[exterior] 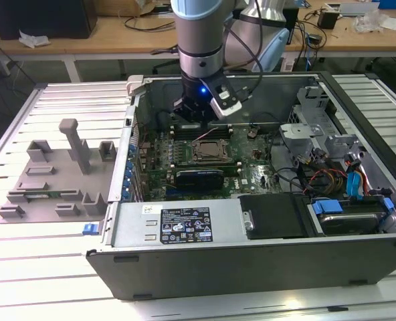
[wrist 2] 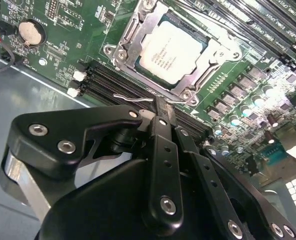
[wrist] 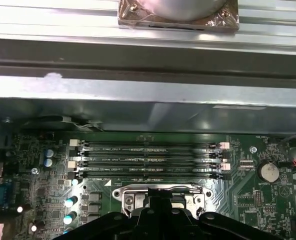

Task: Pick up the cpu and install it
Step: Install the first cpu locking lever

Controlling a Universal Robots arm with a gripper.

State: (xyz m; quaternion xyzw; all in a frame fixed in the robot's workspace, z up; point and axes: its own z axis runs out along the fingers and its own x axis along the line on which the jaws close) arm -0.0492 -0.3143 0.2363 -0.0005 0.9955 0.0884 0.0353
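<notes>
The cpu (wrist 2: 170, 52) lies flat in its socket on the green motherboard (wrist 2: 63, 45), silver top up, with the metal socket frame (wrist 2: 122, 50) around it. In the exterior view the cpu (exterior: 212, 149) sits mid-board inside the open computer case (exterior: 265, 267). My gripper (wrist 2: 161, 106) hangs just above the memory slots (wrist 2: 113, 82) beside the socket, its black fingers (wrist 2: 163, 150) shut together with nothing between them. A thin wire lever (wrist 2: 133, 98) of the socket lies right by the fingertips. In the exterior view the gripper (exterior: 196, 122) hovers over the board's far side.
Memory slots (wrist: 148, 160) run between the socket and the case's far wall (wrist: 148, 92). A round coin battery (wrist 2: 30, 31) sits on the board. A black card (exterior: 199, 178), cables (exterior: 332, 177) and a drive bay (exterior: 348, 217) fill the case. A grey fixture (exterior: 51, 174) stands on the exterior view's left.
</notes>
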